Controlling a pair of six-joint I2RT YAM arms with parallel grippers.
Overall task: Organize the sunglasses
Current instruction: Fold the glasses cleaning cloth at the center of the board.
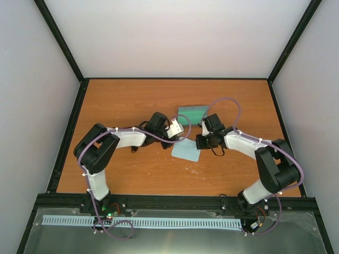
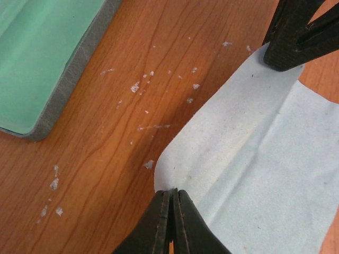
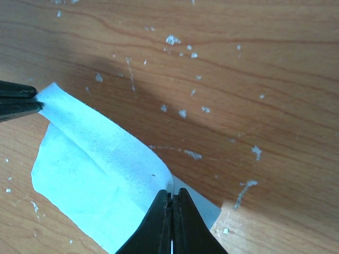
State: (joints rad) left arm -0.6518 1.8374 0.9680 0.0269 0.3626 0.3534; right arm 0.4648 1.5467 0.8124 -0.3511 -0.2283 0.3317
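Note:
The sunglasses are out of view in every frame. The pale blue cloth [image 1: 185,151] lies on the table in front of the open case [image 1: 192,113], which is grey-blue with green inside. My left gripper [image 2: 172,192] is shut on one corner of the cloth [image 2: 265,153], which is lifted off the wood. My right gripper [image 3: 172,196] is shut on another corner of the cloth [image 3: 100,159], and the held edge is folded over the rest. In the top view the left gripper [image 1: 184,136] and the right gripper [image 1: 201,141] face each other across the cloth's far edge.
The case's green inside [image 2: 37,53] lies just beyond my grippers. The wooden table [image 1: 132,100] has black rails along its edges and grey walls around it. White flecks dot the wood [image 3: 183,112].

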